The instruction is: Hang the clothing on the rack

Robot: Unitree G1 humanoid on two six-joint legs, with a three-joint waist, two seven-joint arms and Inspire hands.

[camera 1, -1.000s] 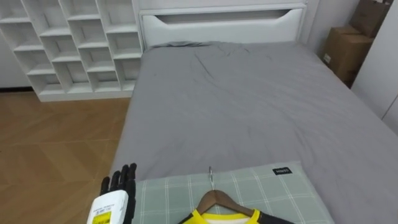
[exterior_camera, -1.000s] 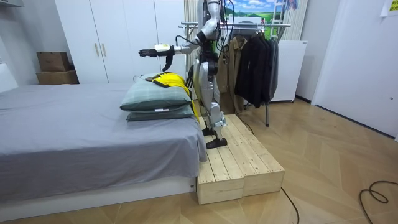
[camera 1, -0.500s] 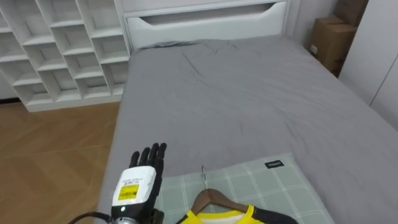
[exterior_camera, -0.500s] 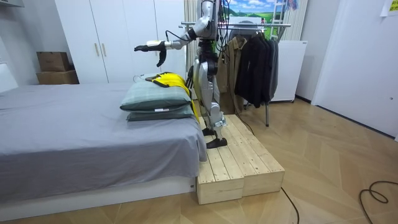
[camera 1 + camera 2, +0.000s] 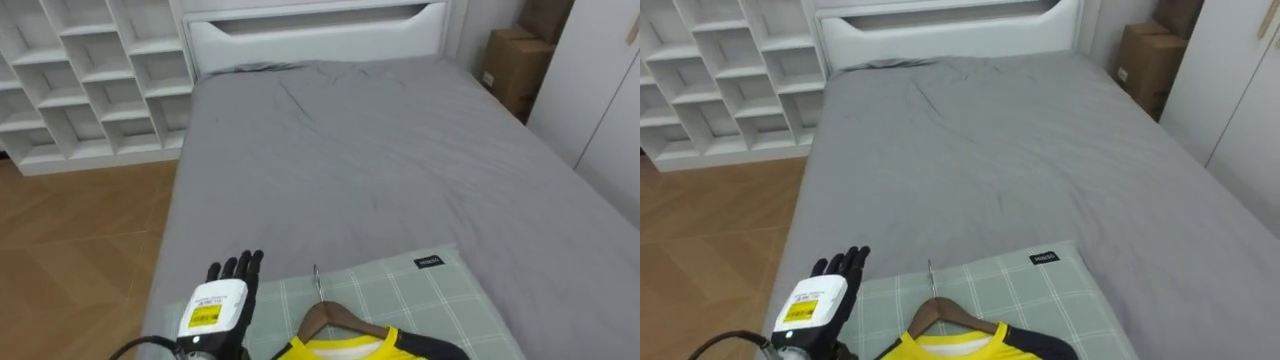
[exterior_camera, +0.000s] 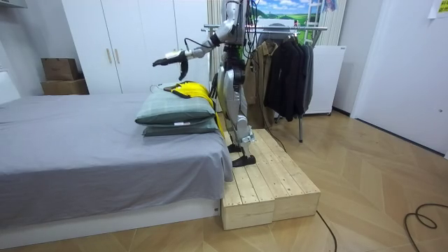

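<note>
A yellow shirt [image 5: 345,350] with dark trim lies on a wooden hanger [image 5: 330,318] on top of a green checked pillow [image 5: 420,300] at the foot of the bed. The hanger's metal hook [image 5: 317,282] points toward the headboard. My left hand [image 5: 226,292] hovers over the pillow's left edge, left of the hanger and apart from it, with its fingers straight and nothing in them. In the room view the left hand [image 6: 161,61] is stretched out above the stacked pillows [image 6: 175,112], where the yellow shirt [image 6: 190,89] lies. I stand on a wooden platform [image 6: 273,185] facing the bed.
The grey bed [image 5: 380,160] stretches ahead to a white headboard [image 5: 310,30]. White cube shelves [image 5: 80,70] stand at the left and cardboard boxes [image 5: 512,65] at the right. Behind me a clothes rack [image 6: 280,28] holds dark garments [image 6: 287,70].
My left arm moved over the pillow's left edge, staying at about the same height. The head view has shifted to the right. The shirt and hanger lie as before.
</note>
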